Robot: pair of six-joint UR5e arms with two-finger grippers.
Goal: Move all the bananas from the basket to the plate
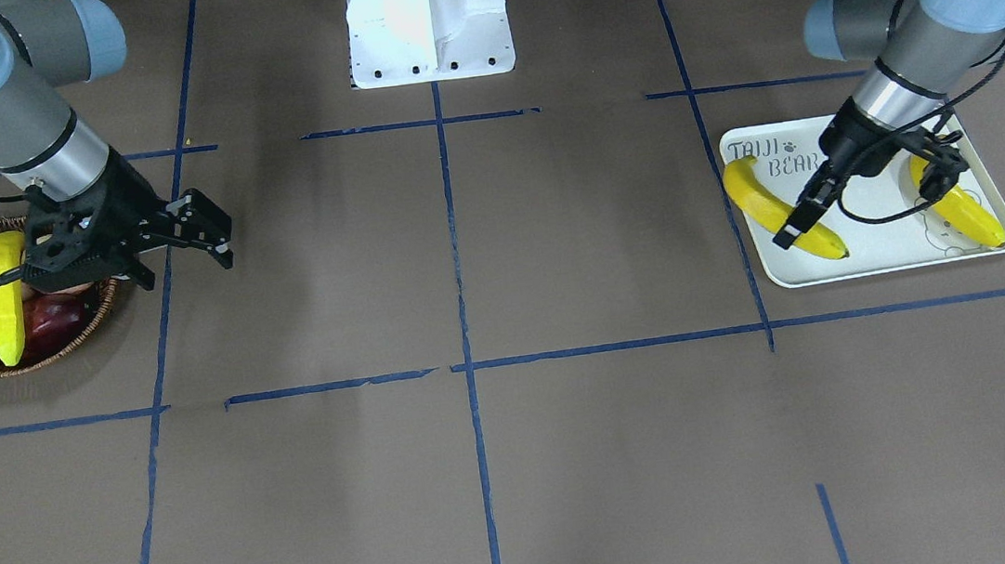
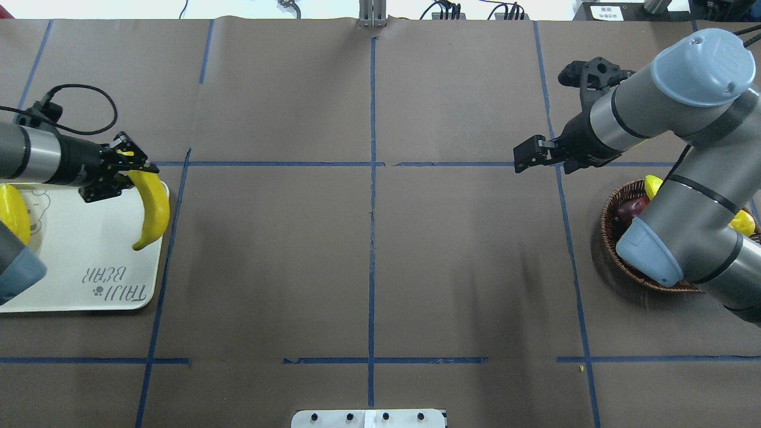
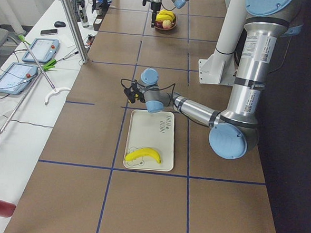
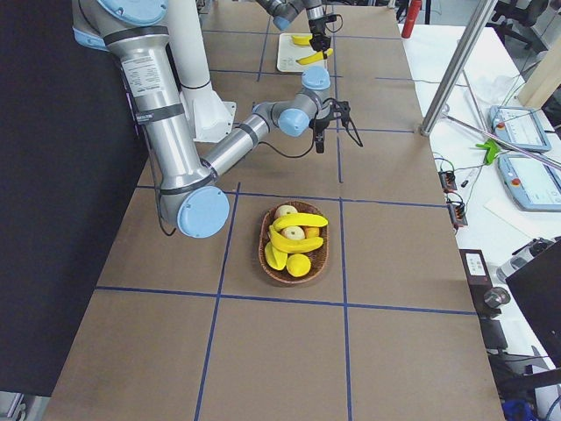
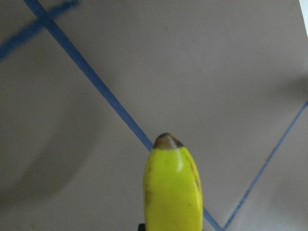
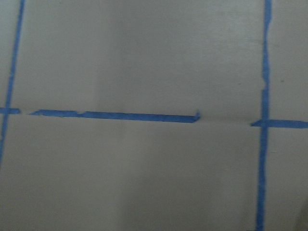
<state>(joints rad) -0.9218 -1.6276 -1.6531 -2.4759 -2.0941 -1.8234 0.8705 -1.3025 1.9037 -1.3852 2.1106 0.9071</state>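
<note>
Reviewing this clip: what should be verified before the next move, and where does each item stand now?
1. Left gripper shut on the held banana: ok.
2. Held banana fully inside the plate rim: cannot tell; it hangs at the edge.
3. Drop spot clear of the other banana: ok, that lies across the plate.
4. Right gripper open, empty: ok.
5. Basket emptied: not ok, bananas lie inside.

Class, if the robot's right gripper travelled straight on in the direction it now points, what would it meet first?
Probably the bare brown table cover near the blue tape lines. The right gripper tilts down toward the table's middle, and its wrist view shows nothing else ahead.
</note>
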